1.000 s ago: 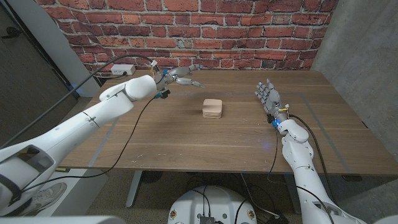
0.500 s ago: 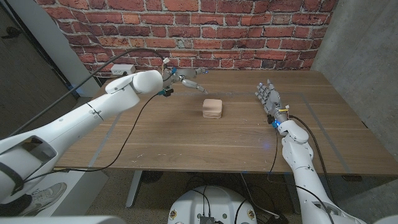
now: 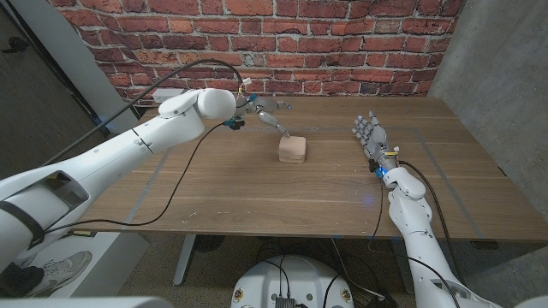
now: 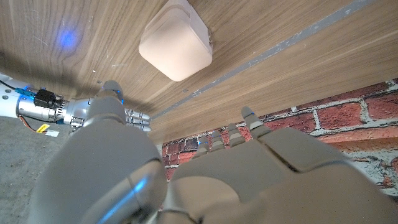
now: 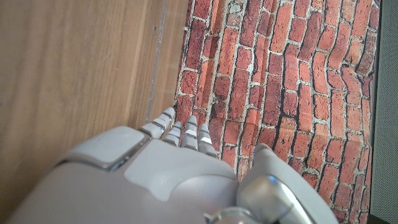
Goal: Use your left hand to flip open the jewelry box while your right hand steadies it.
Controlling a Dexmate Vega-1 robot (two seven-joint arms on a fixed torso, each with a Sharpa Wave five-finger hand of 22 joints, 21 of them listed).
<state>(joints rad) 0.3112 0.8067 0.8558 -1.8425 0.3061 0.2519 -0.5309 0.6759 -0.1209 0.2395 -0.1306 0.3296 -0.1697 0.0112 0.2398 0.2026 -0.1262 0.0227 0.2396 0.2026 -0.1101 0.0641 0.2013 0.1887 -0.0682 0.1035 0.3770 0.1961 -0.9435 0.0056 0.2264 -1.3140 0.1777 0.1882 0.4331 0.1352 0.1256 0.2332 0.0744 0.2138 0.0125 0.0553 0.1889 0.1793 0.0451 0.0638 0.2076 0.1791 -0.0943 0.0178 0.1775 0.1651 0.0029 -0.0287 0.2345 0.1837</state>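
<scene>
The jewelry box (image 3: 292, 149), small, pale pink and closed, sits on the wooden table (image 3: 257, 192) near its middle. My left hand (image 3: 267, 111) hovers just behind and left of the box with fingers spread, holding nothing. One fingertip (image 3: 284, 131) points down close to the lid's back-left corner; contact cannot be told. In the left wrist view the box (image 4: 176, 40) lies beyond my left hand (image 4: 249, 168), lid shut. My right hand (image 3: 370, 137) stands open well to the right of the box, fingers up, apart from it. In the right wrist view the right hand (image 5: 174, 168) faces the brick wall.
A white power strip (image 3: 169, 96) with cables lies at the table's back left corner. A black cable (image 3: 184, 167) trails from the left arm across the table. The brick wall (image 3: 342, 34) runs close behind the table's far edge.
The left arm has moved a little, lowering its hand slightly closer to the box. The right hand and the box have stayed put.
</scene>
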